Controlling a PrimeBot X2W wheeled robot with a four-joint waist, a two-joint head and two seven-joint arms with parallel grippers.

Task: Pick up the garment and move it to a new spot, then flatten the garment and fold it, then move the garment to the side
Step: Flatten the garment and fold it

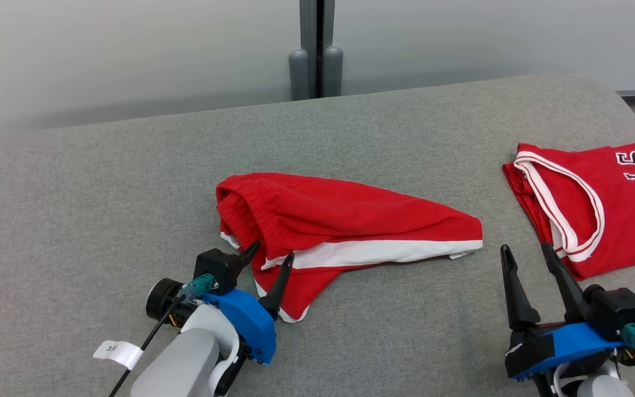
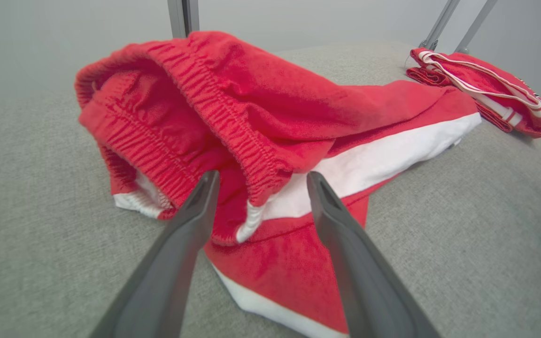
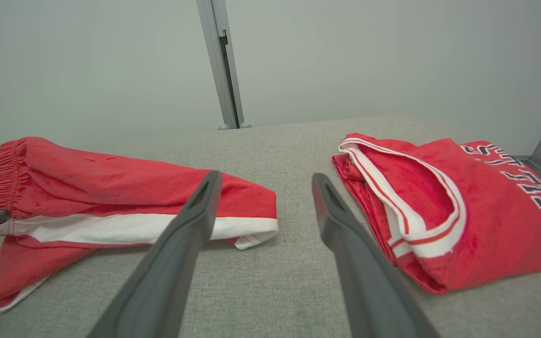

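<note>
Grey woven fabric surface (image 1: pixel 130 182), wide, rounded at the far right corner. Pale wall behind it, with a grey upright post (image 1: pixel 317 49) at the middle.

Red shorts with a gathered elastic waistband and a white side stripe (image 1: pixel 345 220) lie loosely crumpled near the centre of the surface. The waistband end is on the left and stands open and raised. The leg end tapers to the right. One leg flap pokes out toward the robot, edged in white.

Left gripper (image 1: pixel 272 251): long dark fingers spread, tips at the waistband end. In the left wrist view the near waistband edge and the start of the white stripe sit between the fingers. Not clamped on the cloth. Cannot tell whether the tips touch it. A white paper tag (image 1: pixel 119 353) hangs on the cable beside this arm.

Right gripper (image 1: pixel 525 247): fingers spread, holding nothing, over bare surface between the two garments.

Folded red jersey with white trim and dark lettering (image 1: pixel 598 204) lies flat at the right edge, well apart from the shorts. Its near corner is just beside the right gripper's outer finger.
</note>
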